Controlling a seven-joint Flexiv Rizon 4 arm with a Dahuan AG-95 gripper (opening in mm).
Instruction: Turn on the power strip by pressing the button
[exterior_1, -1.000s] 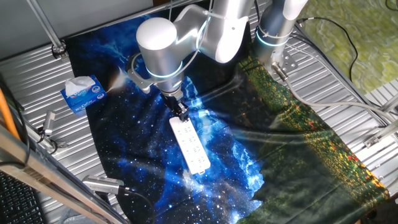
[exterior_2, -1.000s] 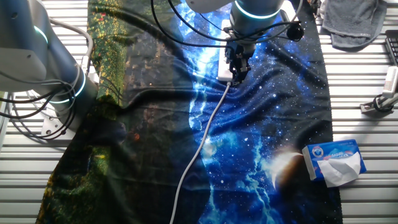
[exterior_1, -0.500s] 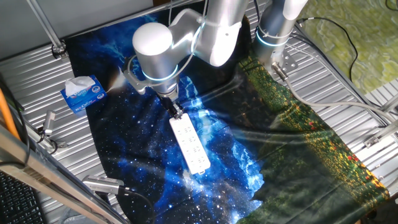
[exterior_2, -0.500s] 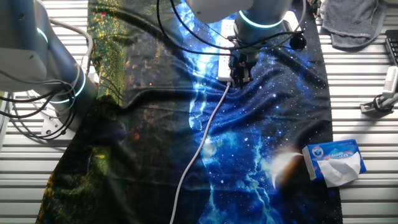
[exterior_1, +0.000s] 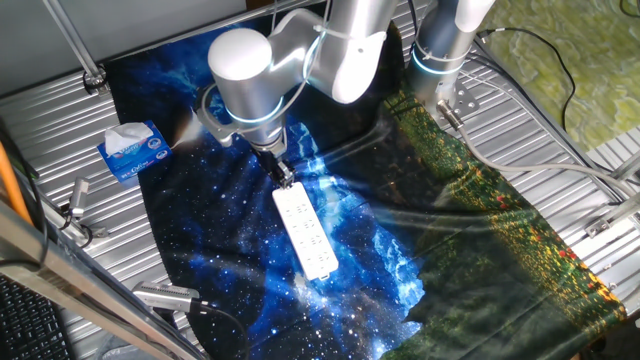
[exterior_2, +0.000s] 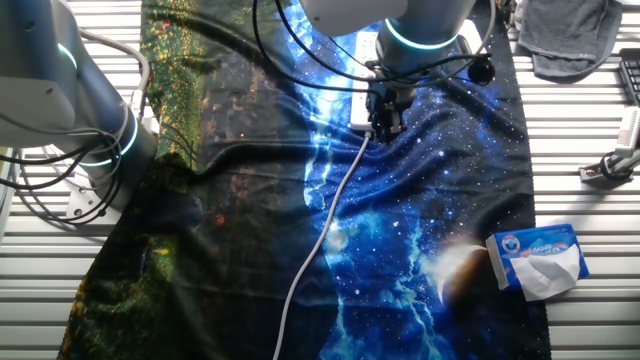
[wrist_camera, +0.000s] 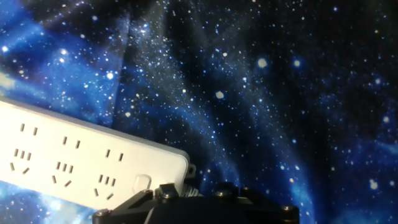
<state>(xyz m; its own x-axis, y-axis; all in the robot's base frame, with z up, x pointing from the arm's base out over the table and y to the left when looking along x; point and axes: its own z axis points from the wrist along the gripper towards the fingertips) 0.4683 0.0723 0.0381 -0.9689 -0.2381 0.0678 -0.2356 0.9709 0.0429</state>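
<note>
Power strip (exterior_1: 306, 233), long flat white bar, socket rows, galaxy cloth (exterior_1: 220, 240)

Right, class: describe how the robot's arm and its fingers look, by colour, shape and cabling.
The arm is glossy silver-white, built of rounded cylindrical segments, with glowing cyan rings at the joints. Black cables loop round its wrist. The gripper is small and black, with dark narrow fingers.

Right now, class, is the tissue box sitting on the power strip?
No. In one fixed view the tissue box sits on the metal table at the cloth's edge, well apart from the power strip.
</note>
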